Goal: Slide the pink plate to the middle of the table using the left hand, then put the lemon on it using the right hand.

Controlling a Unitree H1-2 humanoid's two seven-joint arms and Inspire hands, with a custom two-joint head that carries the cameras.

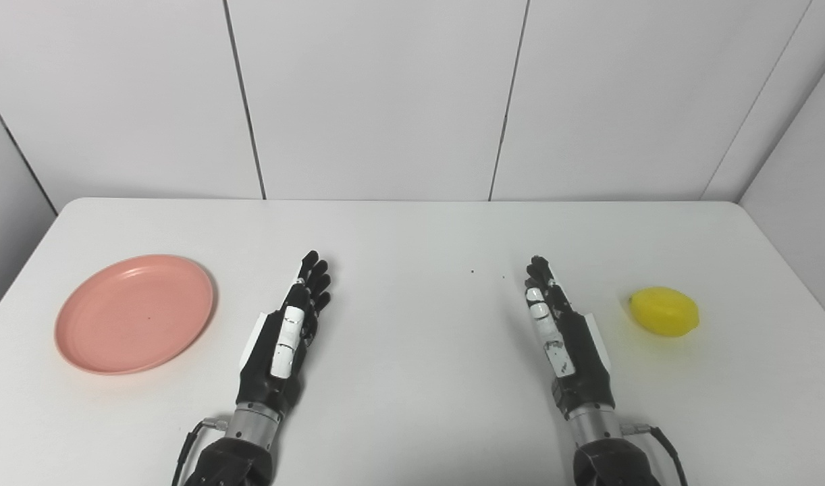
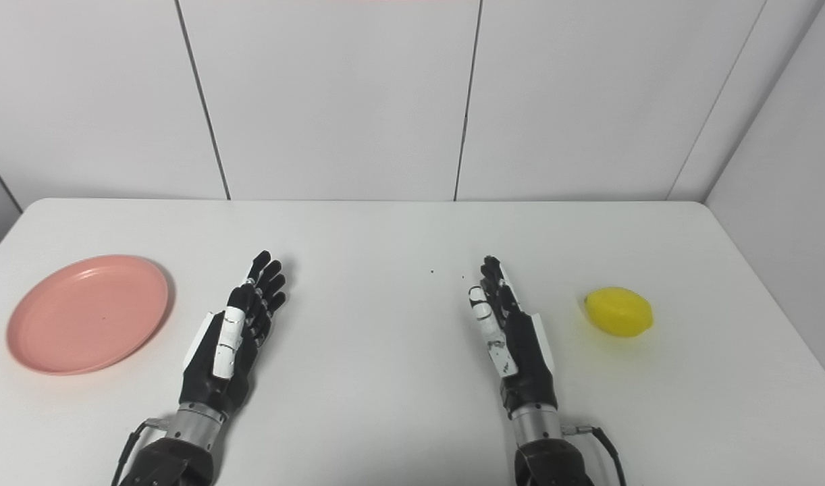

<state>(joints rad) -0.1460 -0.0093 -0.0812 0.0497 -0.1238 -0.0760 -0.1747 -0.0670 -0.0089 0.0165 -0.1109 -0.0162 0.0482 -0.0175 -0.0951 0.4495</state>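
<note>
Left eye view: on the white rectangular table (image 1: 412, 405), the round pink plastic plate (image 1: 135, 314) lies at the left side, empty. The left hand (image 1: 285, 337) rests beside it, apart, fingers outstretched, holding nothing.

Right eye view: the glossy yellow lemon (image 2: 618, 312) sits at the table's right side; the right hand (image 2: 510, 341) lies near it, flat, outstretched, empty.

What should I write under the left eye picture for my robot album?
Two open robot hands, left hand and right hand, wait between a pink plate and a lemon.
</note>
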